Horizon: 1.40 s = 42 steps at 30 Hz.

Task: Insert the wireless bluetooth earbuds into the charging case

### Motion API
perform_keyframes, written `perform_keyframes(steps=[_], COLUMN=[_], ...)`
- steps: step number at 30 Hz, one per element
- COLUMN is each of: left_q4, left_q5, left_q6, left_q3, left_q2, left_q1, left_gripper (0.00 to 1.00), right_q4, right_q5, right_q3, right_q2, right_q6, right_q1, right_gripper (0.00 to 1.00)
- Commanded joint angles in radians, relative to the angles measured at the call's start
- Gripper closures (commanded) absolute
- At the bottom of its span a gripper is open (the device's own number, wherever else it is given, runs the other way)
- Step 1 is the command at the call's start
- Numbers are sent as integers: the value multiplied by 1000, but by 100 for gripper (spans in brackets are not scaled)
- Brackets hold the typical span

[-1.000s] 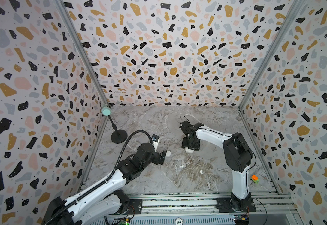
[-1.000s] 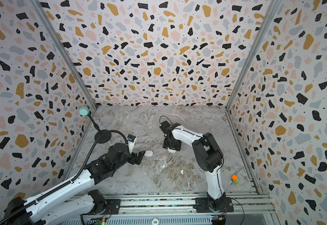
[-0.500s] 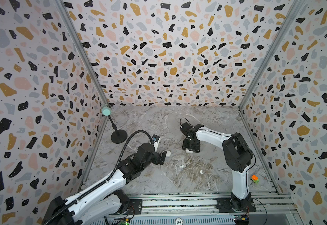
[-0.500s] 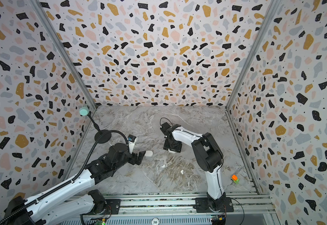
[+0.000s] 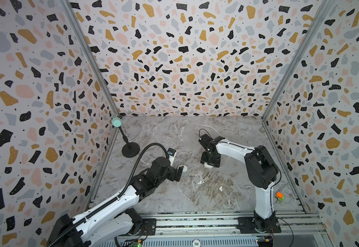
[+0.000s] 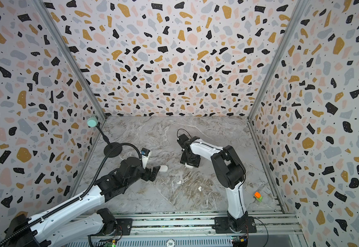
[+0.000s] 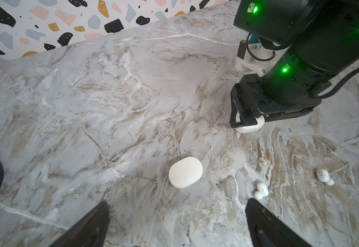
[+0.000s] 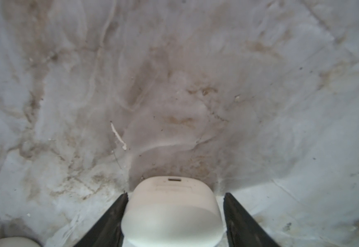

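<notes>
Little change is noted against earlier frames. Right gripper is held partly open astride closed white case on table, with gap seen at one finger. Left gripper is spread wide, empty, near second closed case. One earbud and another earbud are left loose on table. Case contents are hidden.

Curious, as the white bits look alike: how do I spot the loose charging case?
On the marble floor, look beyond the left hand. The white oval case lies alone, bigger than the earbuds nearby; its twin sits between the fingers of the right hand.
</notes>
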<state>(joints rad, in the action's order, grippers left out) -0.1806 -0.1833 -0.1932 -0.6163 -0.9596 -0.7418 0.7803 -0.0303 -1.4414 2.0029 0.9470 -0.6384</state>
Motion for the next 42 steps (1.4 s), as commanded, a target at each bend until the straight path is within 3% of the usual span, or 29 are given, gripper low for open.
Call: perform_keyframes(steps=[1,42], left_q4=[7,0], left_q5=[11,36], left_q6=[17,22], left_q3=[-33,-43], left_q2=[-8,-41], left_q1=[-3,-2], left_gripper=[0,0], right_q4=[15,8], right_q5=[-3,7], right_q3=[0,24], right_q2=[-57,-64], right_q6=[15,43], right_q1=[5,5], right_gripper=[30,32])
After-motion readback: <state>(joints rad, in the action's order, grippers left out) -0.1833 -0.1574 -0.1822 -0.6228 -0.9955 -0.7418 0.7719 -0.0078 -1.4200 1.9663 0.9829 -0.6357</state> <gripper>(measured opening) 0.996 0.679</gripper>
